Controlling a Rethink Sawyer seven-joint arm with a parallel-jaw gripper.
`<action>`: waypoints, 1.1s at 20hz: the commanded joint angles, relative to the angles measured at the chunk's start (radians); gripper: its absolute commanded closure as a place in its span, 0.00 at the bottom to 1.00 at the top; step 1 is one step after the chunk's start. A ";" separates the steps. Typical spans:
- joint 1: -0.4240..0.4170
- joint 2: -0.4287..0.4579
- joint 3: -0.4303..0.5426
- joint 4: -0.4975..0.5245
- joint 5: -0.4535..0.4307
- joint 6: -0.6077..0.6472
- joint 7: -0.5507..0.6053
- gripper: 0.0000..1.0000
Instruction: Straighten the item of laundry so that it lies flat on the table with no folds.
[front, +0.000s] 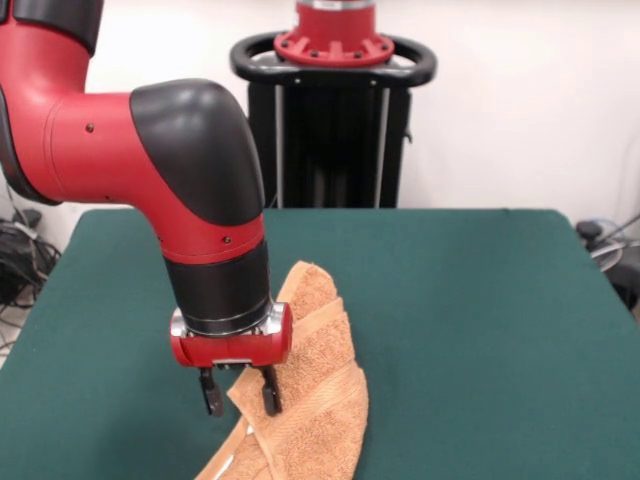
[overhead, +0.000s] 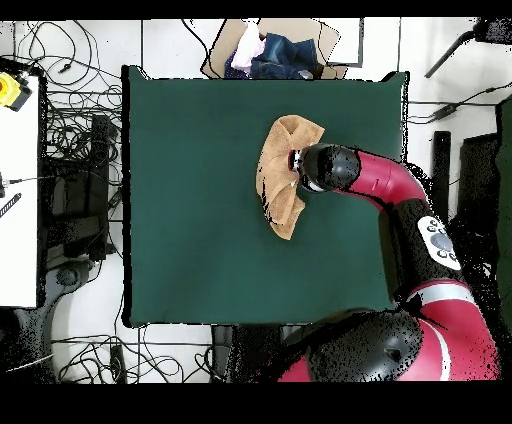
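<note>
1. Towel (front: 315, 400): orange-tan terry, folded over itself into a long curved strip, not flat. In front view it runs from mid-table down to the near edge of the pic; lower end cut off by the frame.
2. Overhead view: towel (overhead: 284, 172) sits in the upper-centre part of the table (overhead: 200, 200), wider end toward the far side from the robot base, narrow end pointing back toward it. Several overlapping layers visible, creases along the length.
3. Woven band stripe shows across the towel approx mid-length in front view; a thin white bit near the bottom-left edge, prob. the label, too small to be sure.
4. Gripper (front: 240, 392): hangs low over the towel's left edge (front view), pointing straight down. Two dark fingers (front: 211, 393) spread apart w/ a gap between; one tip over bare green felt just beside the cloth, the other over/at the cloth edge. Nothing clamped between them.
5. Arm: red/black, comes in from the upper left of front view; the wrist blocks part of the towel.
6. Table: dark green top, much wider than the towel.
</note>
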 joint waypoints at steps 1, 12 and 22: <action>0.017 -0.014 0.025 0.010 -0.002 0.038 0.025 0.00; 0.035 -0.019 -0.002 -0.007 -0.024 0.056 0.020 1.00; 0.054 -0.016 -0.027 -0.027 -0.031 0.078 0.029 1.00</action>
